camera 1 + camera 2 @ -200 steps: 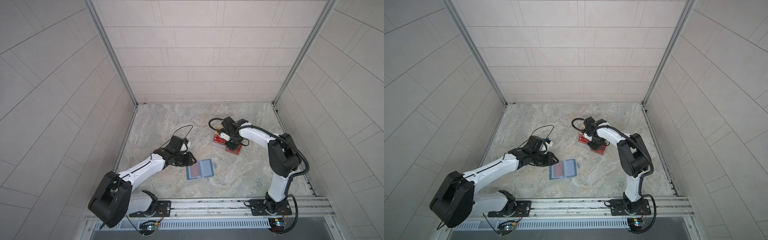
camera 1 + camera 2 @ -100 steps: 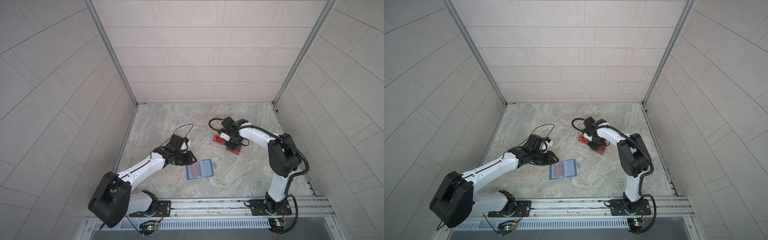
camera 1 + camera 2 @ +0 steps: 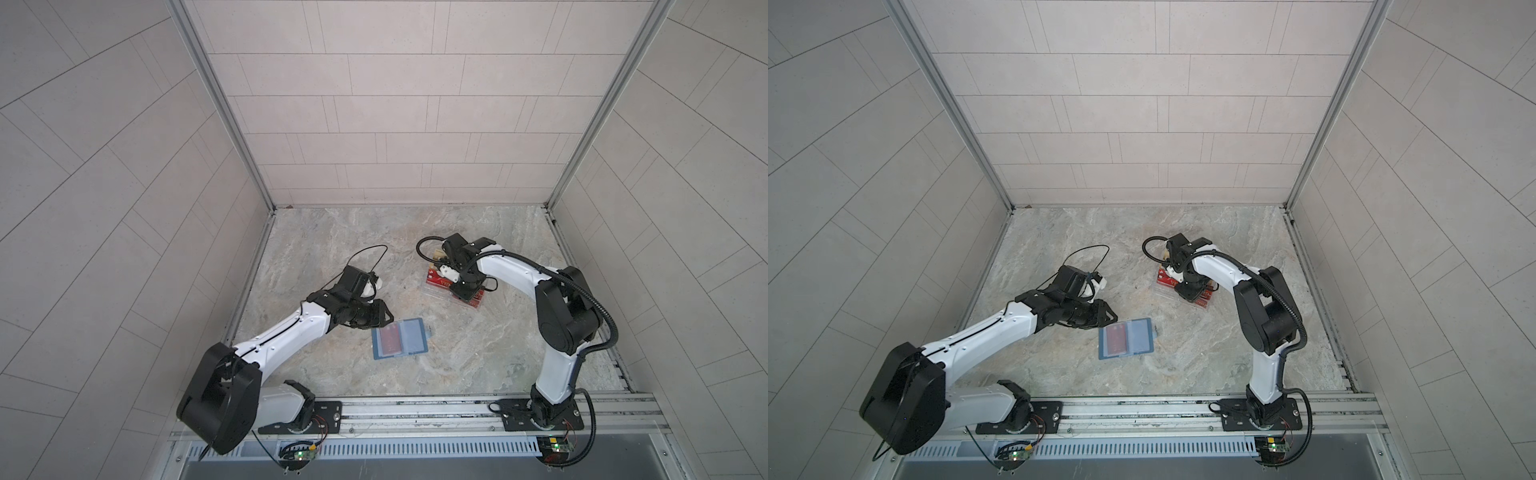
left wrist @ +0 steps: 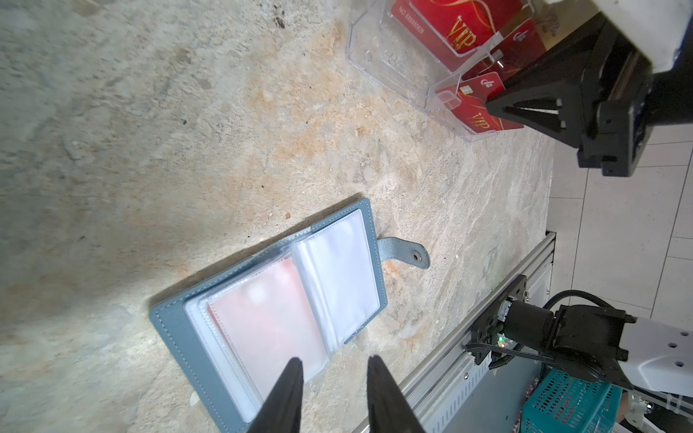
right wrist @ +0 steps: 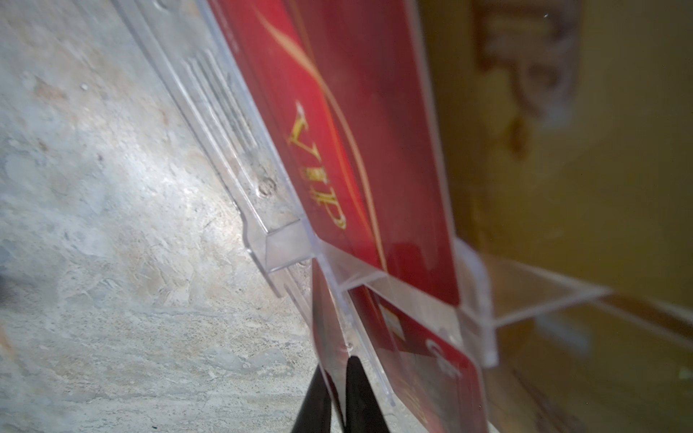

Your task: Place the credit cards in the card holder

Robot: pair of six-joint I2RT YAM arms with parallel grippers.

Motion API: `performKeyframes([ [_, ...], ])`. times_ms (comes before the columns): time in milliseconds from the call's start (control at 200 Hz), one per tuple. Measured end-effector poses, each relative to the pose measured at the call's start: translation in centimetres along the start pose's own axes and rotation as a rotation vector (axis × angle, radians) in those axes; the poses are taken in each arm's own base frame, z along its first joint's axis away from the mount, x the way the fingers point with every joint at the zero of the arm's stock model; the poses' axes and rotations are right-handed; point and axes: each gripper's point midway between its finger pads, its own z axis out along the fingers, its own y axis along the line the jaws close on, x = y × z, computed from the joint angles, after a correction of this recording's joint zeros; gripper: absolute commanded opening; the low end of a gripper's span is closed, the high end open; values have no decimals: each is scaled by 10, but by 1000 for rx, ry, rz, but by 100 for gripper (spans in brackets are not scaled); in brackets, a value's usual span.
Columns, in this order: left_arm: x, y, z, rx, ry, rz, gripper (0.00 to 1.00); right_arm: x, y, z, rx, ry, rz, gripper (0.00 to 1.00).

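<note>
The right hand (image 5: 335, 369) pinches a credit card (image 5: 324, 318) edge-on at the clear rack (image 5: 240, 150) — in a top view the card holder (image 3: 415, 340) lies lower left, beside the left hand (image 4: 333, 369), parted, with a red card in its left sleeve.

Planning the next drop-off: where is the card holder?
In both top views the card holder lies open mid-table, just right of the left gripper, nearer the front than the clear rack.

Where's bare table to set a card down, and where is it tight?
Free: the marble between card holder and clear rack; the stretch from the holder toward the right arm's base; the strip along the back wall. Crowded: the rack, where the right gripper pinches a red card; the holder's left side, by the open left gripper.
</note>
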Motion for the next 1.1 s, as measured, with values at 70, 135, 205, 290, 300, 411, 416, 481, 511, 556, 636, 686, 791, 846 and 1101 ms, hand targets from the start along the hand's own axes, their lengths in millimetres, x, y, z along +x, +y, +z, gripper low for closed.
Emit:
performKeyframes([
  [70,0,0,0,-1,1,-1,34,0,0,0,0,0,0,11],
  [135,1,1,0,-3,3,-2,34,0,0,0,0,0,-3,11],
  [205,1,1,0,-4,5,-3,34,0,1,0,-3,-1,-5,11],
  [290,2,1,0,-5,6,-3,34,0,1,0,-3,-1,-9,10],
  [300,2,1,0,-5,6,-4,34,0,1,0,-3,-1,-10,10],
  [411,2,2,0,-8,6,-5,34,0,1,0,-4,-1,-18,8],
  [416,2,2,0,-8,6,-5,34,0,1,0,-4,-1,-19,8],
  [481,2,2,0,-8,6,-5,34,0,2,0,-9,-1,-20,8],
  [511,2,2,0,-8,6,-5,34,0,2,0,-8,0,-20,7],
  [556,2,2,0,-8,6,-5,34,0,2,0,-8,-1,-20,7],
  [636,2,2,0,-8,5,-5,34,0,2,0,-9,-1,-21,7],
  [686,2,2,0,-8,5,-5,34,0,2,-1,-10,-1,-21,7],
  [791,1,1,-2,-8,0,-3,34,0,3,-1,-11,-2,-21,7],
  [846,1,0,-3,-6,-5,0,34,0,3,-1,-11,-3,-21,6],
  [1101,0,0,-4,-9,-9,0,35,-2,2,-10,-5,-32,-21,5],
])
